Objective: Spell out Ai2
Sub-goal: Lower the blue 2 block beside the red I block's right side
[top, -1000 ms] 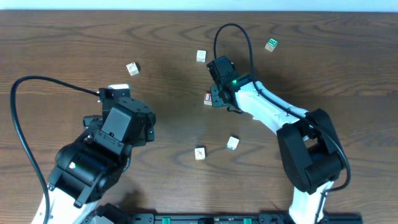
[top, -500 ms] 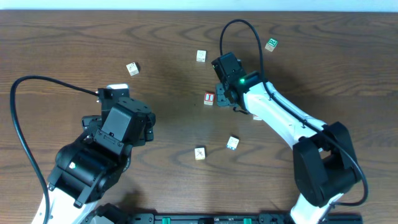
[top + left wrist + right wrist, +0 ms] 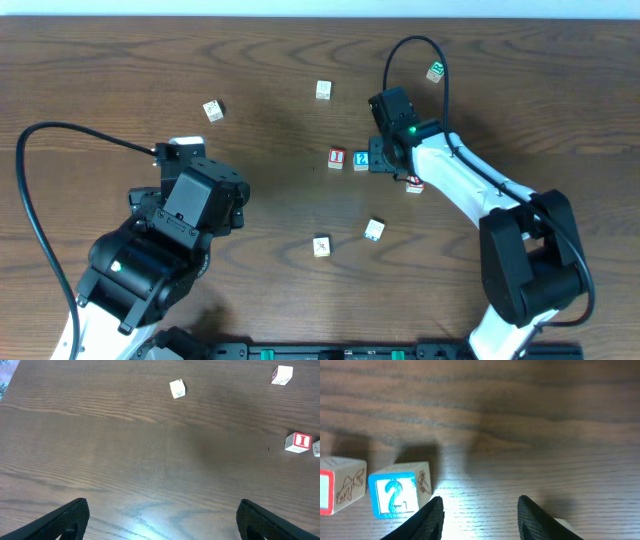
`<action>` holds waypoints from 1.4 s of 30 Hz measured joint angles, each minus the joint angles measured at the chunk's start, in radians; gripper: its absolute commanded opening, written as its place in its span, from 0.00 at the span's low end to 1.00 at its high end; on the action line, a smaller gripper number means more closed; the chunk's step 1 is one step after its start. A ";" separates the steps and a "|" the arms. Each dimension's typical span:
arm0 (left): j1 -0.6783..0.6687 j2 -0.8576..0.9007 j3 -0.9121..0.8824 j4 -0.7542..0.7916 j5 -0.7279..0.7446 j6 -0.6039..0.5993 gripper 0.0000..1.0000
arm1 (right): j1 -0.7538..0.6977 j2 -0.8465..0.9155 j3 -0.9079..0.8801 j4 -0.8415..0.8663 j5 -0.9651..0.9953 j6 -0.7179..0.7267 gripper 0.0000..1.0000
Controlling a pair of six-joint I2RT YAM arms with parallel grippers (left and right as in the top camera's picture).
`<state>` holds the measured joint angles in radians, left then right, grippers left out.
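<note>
A red "I" block (image 3: 336, 157) and a blue "2" block (image 3: 361, 160) sit side by side at the table's middle, the "2" on the right. In the right wrist view the "2" block (image 3: 399, 495) lies just left of my left fingertip, with the "I" block (image 3: 340, 491) beyond it. My right gripper (image 3: 480, 512) is open and empty, just right of the "2" block (image 3: 381, 160). My left gripper (image 3: 162, 520) is open and empty over bare wood at the left. The "I" block also shows in the left wrist view (image 3: 298, 442).
Loose letter blocks lie scattered: a red-marked one (image 3: 414, 185) under the right arm, pale ones at the back (image 3: 323, 90) and back left (image 3: 213, 110), a green one (image 3: 436, 71) at the back right, and two near the front (image 3: 374, 230) (image 3: 321, 246).
My right gripper has moved right, away from the red "I" block, and left the blue "2" block standing beside it. The left arm has not moved.
</note>
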<state>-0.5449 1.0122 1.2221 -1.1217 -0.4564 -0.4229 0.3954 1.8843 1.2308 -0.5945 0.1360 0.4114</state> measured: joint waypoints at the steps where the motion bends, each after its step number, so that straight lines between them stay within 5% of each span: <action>1: 0.000 0.000 0.000 0.000 0.000 0.000 0.95 | 0.000 0.000 -0.006 0.009 -0.009 0.000 0.52; 42: 0.000 0.000 0.000 -0.003 -0.023 0.000 0.95 | 0.000 0.057 -0.009 0.085 -0.023 -0.079 0.53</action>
<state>-0.5449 1.0122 1.2221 -1.1252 -0.4789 -0.4229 0.3958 1.9411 1.2217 -0.5098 0.1127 0.3325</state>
